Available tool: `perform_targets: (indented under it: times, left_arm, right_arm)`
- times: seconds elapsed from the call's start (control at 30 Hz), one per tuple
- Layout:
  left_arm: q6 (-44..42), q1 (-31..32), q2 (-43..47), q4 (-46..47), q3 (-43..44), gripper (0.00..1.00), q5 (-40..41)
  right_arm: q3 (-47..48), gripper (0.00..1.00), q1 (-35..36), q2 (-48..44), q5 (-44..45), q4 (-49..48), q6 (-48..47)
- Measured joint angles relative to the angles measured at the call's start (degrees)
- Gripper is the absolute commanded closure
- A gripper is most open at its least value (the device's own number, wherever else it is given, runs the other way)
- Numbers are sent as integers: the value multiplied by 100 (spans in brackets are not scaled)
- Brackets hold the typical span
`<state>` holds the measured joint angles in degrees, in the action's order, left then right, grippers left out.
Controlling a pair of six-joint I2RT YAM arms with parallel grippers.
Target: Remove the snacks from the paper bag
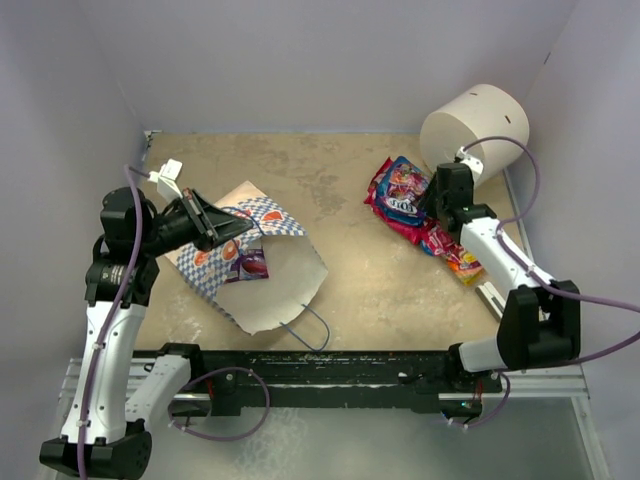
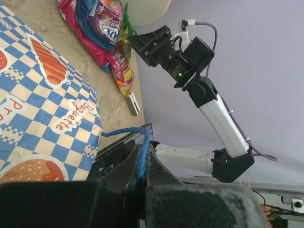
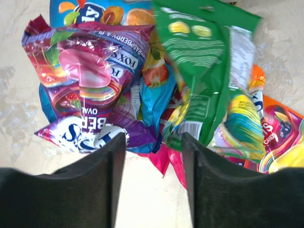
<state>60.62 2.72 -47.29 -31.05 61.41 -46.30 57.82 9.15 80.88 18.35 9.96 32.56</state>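
The blue-and-white checkered paper bag lies on its side at the left, its cream mouth facing right. A purple packet shows inside it. My left gripper is shut on the bag's blue cord handle, which runs between the jaws in the left wrist view, next to the checkered side. Several snacks lie piled at the back right. My right gripper is open and empty just above that pile; its wrist view shows a purple packet and a green packet beyond the fingers.
A big white cylinder lies on its side at the back right corner behind the snack pile. The bag's second blue handle lies loose near the front rail. Grey walls close in the table on three sides.
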Motion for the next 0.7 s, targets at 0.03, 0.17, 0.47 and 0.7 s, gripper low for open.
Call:
perform_targets:
  times: [0.03, 0.17, 0.47, 0.7]
  left_arm:
    - [-17, -2, 35, -39, -26, 100, 4]
    - [-188, -2, 149, -348, -46, 100, 52]
    - [-431, -2, 284, -769, -140, 100, 177]
    - [-472, 0, 284, -785, -142, 100, 214]
  right_arm:
    - [0, 39, 0, -11, -17, 7, -74]
    - [-2, 30, 0, -297, -168, 111, -546]
    - [-4, 28, 4, -1307, -940, -116, -1799]
    - [0, 26, 1010, -1390, -2144, -713, -2243]
